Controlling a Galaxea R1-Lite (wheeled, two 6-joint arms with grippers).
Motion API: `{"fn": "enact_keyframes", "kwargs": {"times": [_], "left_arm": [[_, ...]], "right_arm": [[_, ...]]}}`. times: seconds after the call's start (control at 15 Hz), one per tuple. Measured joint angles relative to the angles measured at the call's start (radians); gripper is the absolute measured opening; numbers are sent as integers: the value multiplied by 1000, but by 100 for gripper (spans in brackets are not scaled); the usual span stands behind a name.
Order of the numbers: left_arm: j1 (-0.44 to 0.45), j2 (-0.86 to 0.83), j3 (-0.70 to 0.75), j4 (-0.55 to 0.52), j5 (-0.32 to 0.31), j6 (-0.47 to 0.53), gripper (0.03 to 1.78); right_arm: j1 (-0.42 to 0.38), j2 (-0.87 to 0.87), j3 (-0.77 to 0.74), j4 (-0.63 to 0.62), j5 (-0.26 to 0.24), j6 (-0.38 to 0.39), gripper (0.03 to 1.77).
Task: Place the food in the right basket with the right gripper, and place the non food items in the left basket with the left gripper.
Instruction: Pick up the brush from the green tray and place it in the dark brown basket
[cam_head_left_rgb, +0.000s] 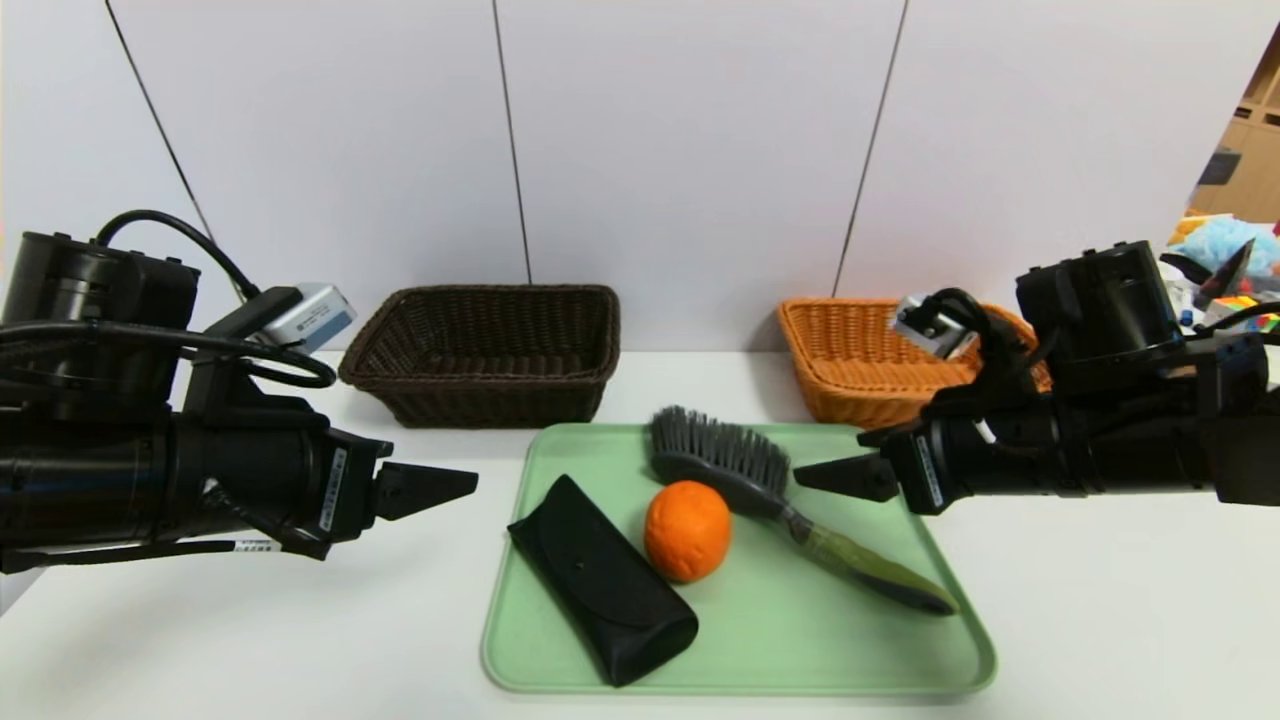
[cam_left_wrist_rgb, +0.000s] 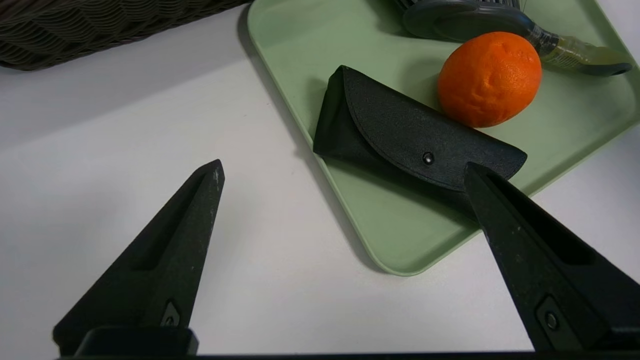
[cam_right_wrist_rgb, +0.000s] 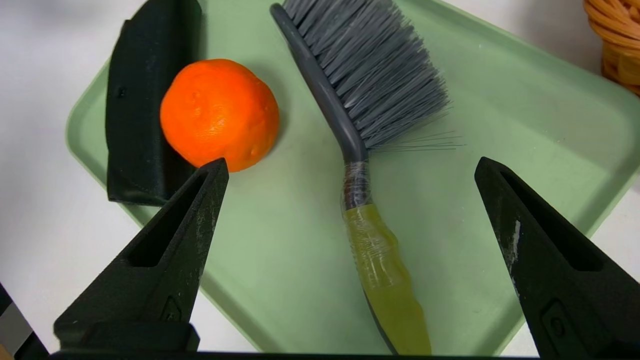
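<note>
On a pale green tray (cam_head_left_rgb: 800, 640) lie the orange fruit (cam_head_left_rgb: 687, 530), a black flap case (cam_head_left_rgb: 600, 580) to its left and a grey bristle brush (cam_head_left_rgb: 770, 490) with a green handle to its right. Behind the tray stand the dark brown left basket (cam_head_left_rgb: 485, 355) and the orange-tan right basket (cam_head_left_rgb: 860, 360). My left gripper (cam_head_left_rgb: 470, 487) hovers open at the tray's left edge, near the case (cam_left_wrist_rgb: 400, 135). Over the tray's right side my right gripper (cam_head_left_rgb: 800, 475) is open above the brush handle (cam_right_wrist_rgb: 380, 250), the fruit (cam_right_wrist_rgb: 219, 112) off to one side. Neither holds anything.
The white table (cam_head_left_rgb: 1100, 620) runs to a white panelled wall behind the baskets. Colourful clutter (cam_head_left_rgb: 1230, 270) sits at the far right beyond my right arm. Bare tabletop (cam_left_wrist_rgb: 150, 125) lies between the tray and the dark basket (cam_left_wrist_rgb: 75, 30).
</note>
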Motion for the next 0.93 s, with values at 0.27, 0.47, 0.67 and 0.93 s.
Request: {"fn": "enact_keyframes", "kwargs": {"times": [0.27, 0.47, 0.67, 0.93], "left_arm": [[-1, -1, 4, 0, 0, -3, 169], [-1, -3, 11, 0, 0, -5, 169], [-1, -5, 15, -1, 0, -5, 169], [-1, -5, 17, 0, 0, -7, 169]], "right_arm": [[7, 54, -103, 147, -74, -3, 170], [24, 77, -196, 311, -97, -24, 170], [48, 98, -247, 461, -136, -125, 170], [86, 129, -258, 472, -179, -199, 170]]}}
